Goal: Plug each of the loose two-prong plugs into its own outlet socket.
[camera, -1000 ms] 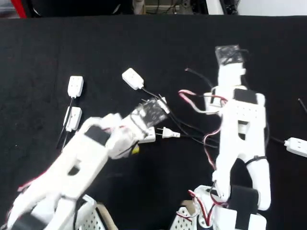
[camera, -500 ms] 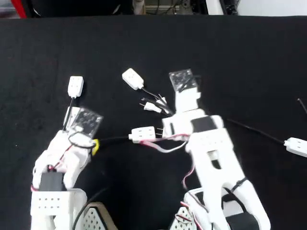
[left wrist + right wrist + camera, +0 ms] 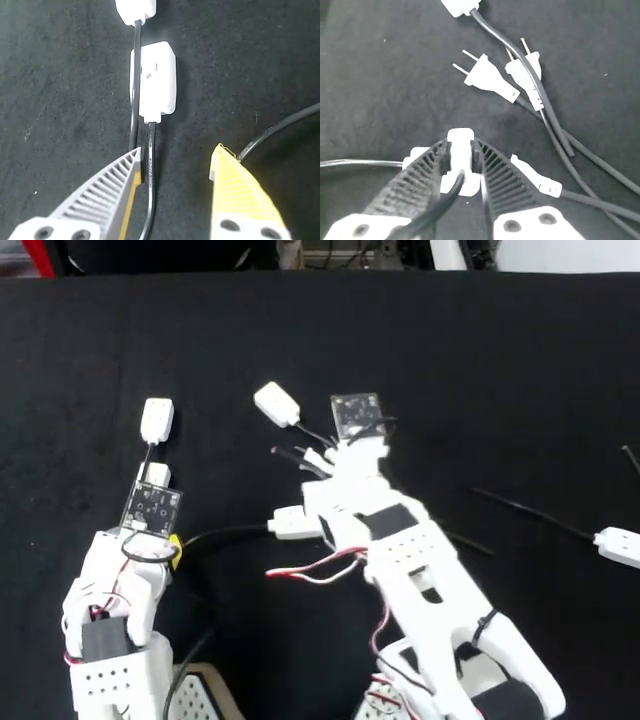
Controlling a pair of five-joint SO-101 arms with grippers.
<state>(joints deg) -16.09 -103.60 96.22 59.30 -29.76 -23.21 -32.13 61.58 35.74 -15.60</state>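
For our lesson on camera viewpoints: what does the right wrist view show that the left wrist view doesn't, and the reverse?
Right wrist view: the right gripper shut on a white connector, two loose two-prong plugs lying beyond it. Left wrist view: the left gripper open by a white outlet socket. Both: black cords on the black table.

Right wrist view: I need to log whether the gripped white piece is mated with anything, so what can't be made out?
The white piece: in the right wrist view, its sides and any prongs are hidden between the right gripper's shut jaws.
The white body on the thick cable: in the right wrist view, cut off by the picture's edge.
The far outlet: in the high view, its slots are too small to see, and the edge cuts it off.
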